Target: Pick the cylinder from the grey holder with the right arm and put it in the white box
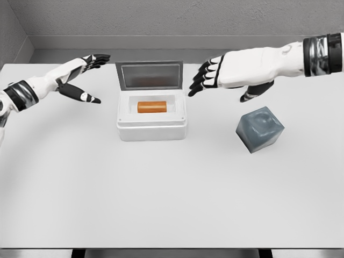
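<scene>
Operator A: I am logging arm finish. On my feed both arms carry smooth white shell panels. Confirm?

Operator B: Confirmed. I see the left hand [80, 75] with a white back plate and black fingers; the thumb shows a white segment before a black tip.

Operator A: I read the right hand [220, 72] likewise: white back shell, black finger segments with pale bands at the joints.

Operator B: I also note black and metallic grey collars, one on each forearm.
</scene>
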Robot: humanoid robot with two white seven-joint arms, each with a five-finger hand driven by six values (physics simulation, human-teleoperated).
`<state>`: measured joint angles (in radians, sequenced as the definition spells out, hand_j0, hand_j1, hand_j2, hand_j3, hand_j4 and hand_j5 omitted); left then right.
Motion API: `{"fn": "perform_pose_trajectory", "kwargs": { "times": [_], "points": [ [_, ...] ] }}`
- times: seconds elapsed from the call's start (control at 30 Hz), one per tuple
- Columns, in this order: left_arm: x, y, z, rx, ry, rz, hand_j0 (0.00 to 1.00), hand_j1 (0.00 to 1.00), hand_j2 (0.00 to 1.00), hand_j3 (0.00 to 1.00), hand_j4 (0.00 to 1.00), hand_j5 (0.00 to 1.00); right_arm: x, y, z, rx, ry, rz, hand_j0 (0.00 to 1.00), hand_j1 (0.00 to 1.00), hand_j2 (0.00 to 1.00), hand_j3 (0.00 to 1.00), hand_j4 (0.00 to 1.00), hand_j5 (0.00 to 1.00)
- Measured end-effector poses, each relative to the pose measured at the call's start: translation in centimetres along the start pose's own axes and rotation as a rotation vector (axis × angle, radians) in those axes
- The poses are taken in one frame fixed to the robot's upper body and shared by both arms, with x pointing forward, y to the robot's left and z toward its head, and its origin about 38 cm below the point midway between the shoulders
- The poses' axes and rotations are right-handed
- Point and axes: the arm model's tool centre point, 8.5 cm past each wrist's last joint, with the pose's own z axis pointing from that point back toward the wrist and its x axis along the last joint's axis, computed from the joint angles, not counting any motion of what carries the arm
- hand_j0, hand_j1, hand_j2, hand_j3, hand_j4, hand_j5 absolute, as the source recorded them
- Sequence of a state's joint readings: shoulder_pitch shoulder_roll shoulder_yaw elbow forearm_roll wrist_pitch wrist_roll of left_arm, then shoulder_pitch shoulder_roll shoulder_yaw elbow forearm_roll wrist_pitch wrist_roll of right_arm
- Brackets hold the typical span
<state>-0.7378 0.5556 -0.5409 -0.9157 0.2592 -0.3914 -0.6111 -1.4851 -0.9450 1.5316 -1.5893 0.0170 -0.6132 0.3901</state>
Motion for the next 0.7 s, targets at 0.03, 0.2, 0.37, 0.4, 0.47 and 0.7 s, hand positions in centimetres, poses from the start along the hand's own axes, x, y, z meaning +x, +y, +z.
{"fn": "perform_pose_trajectory", "kwargs": {
  "times": [0.03,0.2,0.37,0.4,0.47,0.7],
  "points": [
    [0.1,0.0,0.0,-0.003,-0.001,-0.003,1.0,1.0,1.0,1.0,1.0,1.0,-0.2,0.6,1.0,-0.003,0.022,-0.014,1.0,1.0,1.0,1.0,1.0,1.0],
    [0.7,0.2,-0.2,-0.02,-0.004,-0.026,1.0,1.0,1.0,1.0,1.0,1.0,-0.6,1.2,3.5,-0.016,0.076,-0.03,1.0,1.0,1.0,1.0,1.0,1.0],
    [1.3,0.6,-0.1,-0.036,-0.009,-0.055,1.0,1.0,1.0,1.0,1.0,1.0,-0.5,1.3,3.6,-0.019,0.075,-0.034,1.0,1.0,1.0,1.0,1.0,1.0],
    [1.5,0.7,-0.2,-0.038,-0.011,-0.06,1.0,1.0,1.0,1.0,1.0,1.0,-0.5,1.3,3.6,-0.02,0.076,-0.034,1.0,1.0,1.0,1.0,1.0,1.0],
    [1.7,0.7,-0.4,-0.045,-0.015,-0.066,1.0,1.0,1.0,1.0,1.0,1.0,-0.5,1.3,3.7,-0.021,0.077,-0.034,1.0,1.0,1.0,1.0,1.0,1.0],
    [2.6,0.3,-0.8,-0.065,-0.04,-0.08,1.0,1.0,1.0,1.0,1.0,1.0,-0.5,1.7,3.4,-0.018,0.071,-0.043,1.0,1.0,1.0,1.0,1.0,1.0]
  ]
}}
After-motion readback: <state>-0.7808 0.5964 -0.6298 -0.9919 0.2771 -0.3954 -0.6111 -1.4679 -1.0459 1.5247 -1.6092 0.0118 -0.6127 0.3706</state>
